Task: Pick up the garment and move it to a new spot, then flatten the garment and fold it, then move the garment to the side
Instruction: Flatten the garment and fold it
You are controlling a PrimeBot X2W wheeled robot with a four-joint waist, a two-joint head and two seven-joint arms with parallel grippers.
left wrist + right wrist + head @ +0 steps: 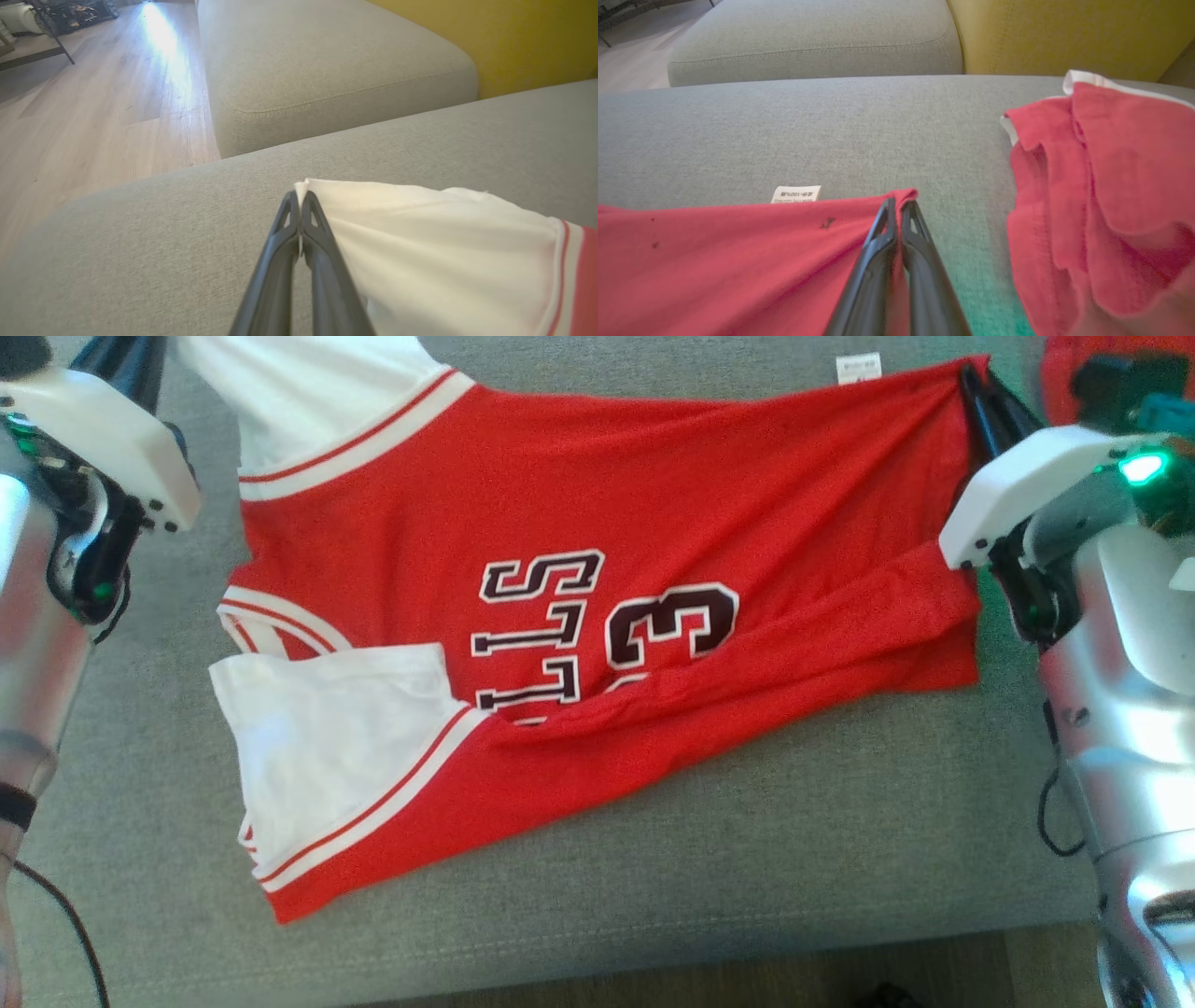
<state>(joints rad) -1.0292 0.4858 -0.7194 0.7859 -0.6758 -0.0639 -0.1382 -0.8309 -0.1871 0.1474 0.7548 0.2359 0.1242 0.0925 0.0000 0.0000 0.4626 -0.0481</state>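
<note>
Grey cushion (653, 896), spread jersey (653, 504), red cloth (1111, 186) clear in right wrist view

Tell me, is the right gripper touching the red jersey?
Touching. The right wrist view shows the right gripper shut on a corner of the red jersey, with cloth pinched between its two fingers.

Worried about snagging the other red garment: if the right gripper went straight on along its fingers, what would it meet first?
Probably bare grey seat cushion just past the jersey corner the right gripper pinches; the other red garment lies off to the side. Depth unclear.
</note>
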